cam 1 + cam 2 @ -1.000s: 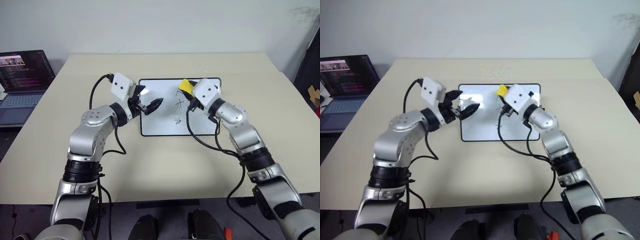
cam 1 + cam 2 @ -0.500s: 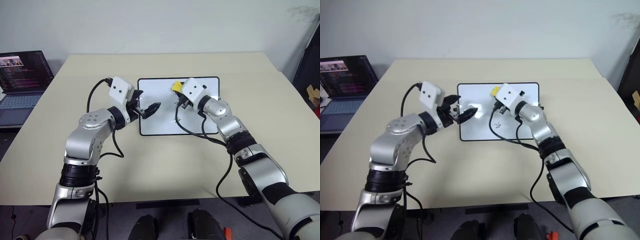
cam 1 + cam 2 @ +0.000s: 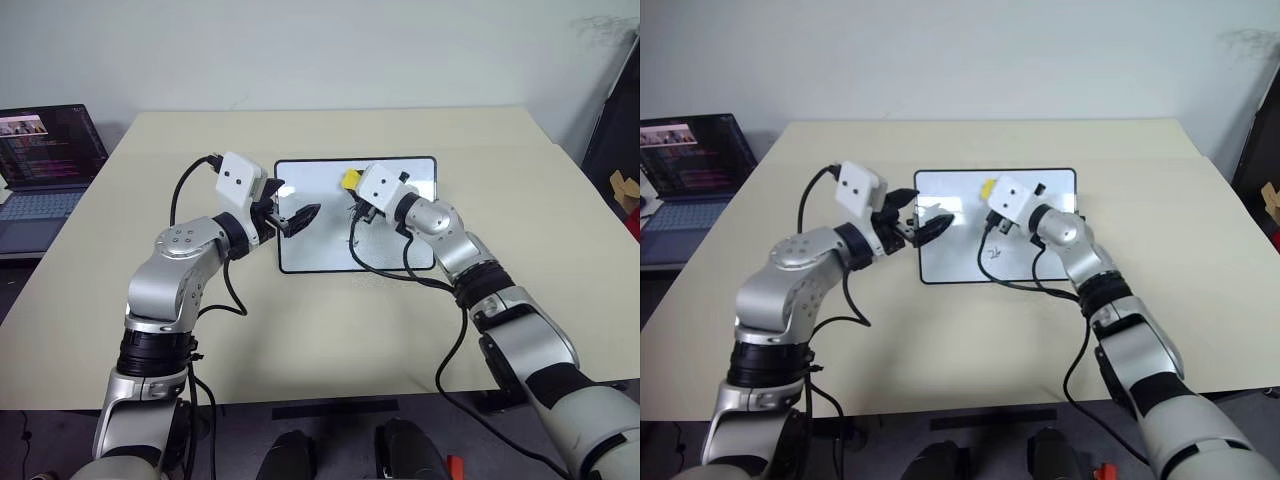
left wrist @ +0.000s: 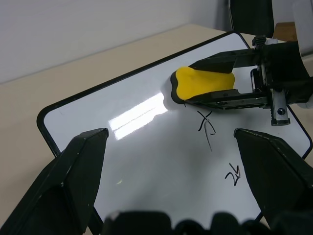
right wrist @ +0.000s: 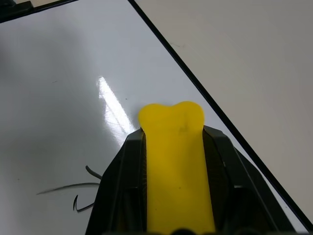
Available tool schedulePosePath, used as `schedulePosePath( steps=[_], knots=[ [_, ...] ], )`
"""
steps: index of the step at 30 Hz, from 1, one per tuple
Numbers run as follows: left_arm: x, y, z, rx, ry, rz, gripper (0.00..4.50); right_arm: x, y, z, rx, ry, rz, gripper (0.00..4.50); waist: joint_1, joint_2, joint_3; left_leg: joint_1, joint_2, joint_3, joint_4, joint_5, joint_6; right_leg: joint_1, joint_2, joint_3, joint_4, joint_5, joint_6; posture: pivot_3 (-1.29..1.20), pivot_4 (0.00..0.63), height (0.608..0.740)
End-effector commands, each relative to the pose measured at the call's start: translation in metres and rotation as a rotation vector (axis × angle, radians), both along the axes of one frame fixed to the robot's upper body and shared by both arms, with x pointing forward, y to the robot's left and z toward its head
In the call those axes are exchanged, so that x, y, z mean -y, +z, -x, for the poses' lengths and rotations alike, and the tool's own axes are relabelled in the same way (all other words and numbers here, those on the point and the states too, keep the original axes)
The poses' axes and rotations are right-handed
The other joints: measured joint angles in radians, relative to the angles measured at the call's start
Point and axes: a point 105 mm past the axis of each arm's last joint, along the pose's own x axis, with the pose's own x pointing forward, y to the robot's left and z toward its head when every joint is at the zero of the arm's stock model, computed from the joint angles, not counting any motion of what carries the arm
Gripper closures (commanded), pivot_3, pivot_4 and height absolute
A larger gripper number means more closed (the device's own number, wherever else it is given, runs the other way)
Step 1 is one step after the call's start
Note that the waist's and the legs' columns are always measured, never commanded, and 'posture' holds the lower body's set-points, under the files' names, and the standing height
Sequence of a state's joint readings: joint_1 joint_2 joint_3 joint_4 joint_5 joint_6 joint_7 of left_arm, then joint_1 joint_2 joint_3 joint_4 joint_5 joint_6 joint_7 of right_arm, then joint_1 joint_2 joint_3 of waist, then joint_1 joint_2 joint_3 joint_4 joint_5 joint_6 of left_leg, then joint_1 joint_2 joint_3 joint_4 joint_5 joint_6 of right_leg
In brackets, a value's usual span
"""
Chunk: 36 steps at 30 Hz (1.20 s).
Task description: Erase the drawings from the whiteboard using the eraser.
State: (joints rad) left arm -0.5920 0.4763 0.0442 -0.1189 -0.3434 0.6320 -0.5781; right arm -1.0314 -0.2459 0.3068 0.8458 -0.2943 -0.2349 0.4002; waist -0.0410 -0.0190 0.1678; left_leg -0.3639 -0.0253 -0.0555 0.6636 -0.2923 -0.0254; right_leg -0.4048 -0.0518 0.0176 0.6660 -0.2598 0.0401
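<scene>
Whiteboard [image 3: 330,235] lies flat mid-table. I see two scribbles [image 4: 208,128] near its middle. My left gripper [image 3: 300,216] hovers spread and empty over its left half. Farther back, my right gripper [image 4: 205,93] clamps the eraser [image 4: 203,83], pressed on the board's far part.

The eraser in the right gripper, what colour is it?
Yellow with a dark underside; the eraser shows best in the left wrist view.

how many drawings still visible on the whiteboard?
2 fully visible drawings on the whiteboard, in a column below the eraser. A stroke at the eraser's edge may be a third, mostly hidden.
</scene>
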Motion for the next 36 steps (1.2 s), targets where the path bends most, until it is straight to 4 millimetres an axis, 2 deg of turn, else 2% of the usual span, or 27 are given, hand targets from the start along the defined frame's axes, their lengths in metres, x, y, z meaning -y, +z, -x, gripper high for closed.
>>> schedulePosePath(
  steps=[1,4,8,11,17,22,29,32,35,36],
  knots=[
    [0.003,0.015,0.006,0.060,-0.014,0.010,0.00,0.010,-0.027,-0.001,-0.055,-0.035,0.092,3.30,0.000,0.000,0.000,0.000,0.000,0.000,0.000,0.000,0.000,0.000,0.000,0.000,0.000,0.000,0.000,0.00,0.150,0.740],
    [0.004,0.015,0.006,0.059,-0.017,0.012,0.00,0.011,-0.031,0.000,-0.018,-0.021,0.177,3.30,0.000,0.000,0.000,0.000,0.000,0.000,0.000,0.000,0.000,0.000,0.000,0.000,0.000,0.000,0.000,0.00,0.150,0.740],
    [0.005,0.014,0.007,0.057,-0.021,0.012,0.00,0.007,-0.032,0.003,-0.030,-0.005,0.160,3.30,0.000,0.000,0.000,0.000,0.000,0.000,0.000,0.000,0.000,0.000,0.000,0.000,0.000,0.000,0.000,0.00,0.150,0.740],
    [0.006,0.014,0.007,0.056,-0.023,0.012,0.00,0.015,-0.032,-0.001,-0.051,-0.039,0.137,3.30,-0.001,0.000,0.000,0.000,0.000,0.000,0.000,0.000,0.000,0.000,0.000,0.000,0.000,0.000,0.000,0.00,0.150,0.740],
    [0.007,0.014,0.007,0.056,-0.029,0.011,0.00,0.044,-0.035,-0.006,-0.118,-0.119,0.114,3.30,0.004,-0.001,-0.001,0.000,0.000,-0.001,0.000,0.000,0.000,0.001,0.000,0.000,0.000,0.000,0.000,0.00,0.150,0.740],
    [0.009,0.014,0.007,0.056,-0.038,0.012,0.00,0.070,-0.046,-0.003,-0.163,-0.162,0.151,3.30,0.019,-0.003,-0.002,0.000,-0.002,-0.004,0.001,0.000,0.000,0.003,-0.001,-0.001,-0.001,0.001,0.000,0.00,0.150,0.740],
    [0.010,0.015,0.006,0.058,-0.046,0.010,0.00,0.098,-0.051,0.001,-0.191,-0.226,0.155,3.30,0.021,-0.003,-0.002,0.009,-0.006,-0.012,0.002,-0.001,0.004,0.018,-0.001,-0.005,-0.005,0.001,0.001,0.00,0.150,0.740],
    [0.010,0.015,0.006,0.059,-0.047,0.010,0.00,0.100,-0.046,0.001,-0.182,-0.228,0.130,3.30,0.020,-0.003,-0.002,0.012,-0.006,-0.012,0.002,0.000,0.004,0.020,-0.001,-0.005,-0.005,0.001,0.002,0.00,0.150,0.740],
    [0.010,0.015,0.006,0.059,-0.047,0.009,0.00,0.093,-0.036,0.002,-0.165,-0.203,0.096,3.30,0.020,-0.003,-0.002,0.013,-0.006,-0.012,0.002,0.001,0.004,0.021,-0.001,-0.005,-0.004,0.001,0.002,0.00,0.150,0.740],
    [0.010,0.015,0.006,0.059,-0.048,0.009,0.00,0.084,-0.031,0.003,-0.156,-0.175,0.080,3.30,0.019,-0.003,-0.002,0.013,-0.006,-0.012,0.001,0.001,0.004,0.021,-0.001,-0.004,-0.004,0.001,0.002,0.00,0.150,0.740]
  ],
)
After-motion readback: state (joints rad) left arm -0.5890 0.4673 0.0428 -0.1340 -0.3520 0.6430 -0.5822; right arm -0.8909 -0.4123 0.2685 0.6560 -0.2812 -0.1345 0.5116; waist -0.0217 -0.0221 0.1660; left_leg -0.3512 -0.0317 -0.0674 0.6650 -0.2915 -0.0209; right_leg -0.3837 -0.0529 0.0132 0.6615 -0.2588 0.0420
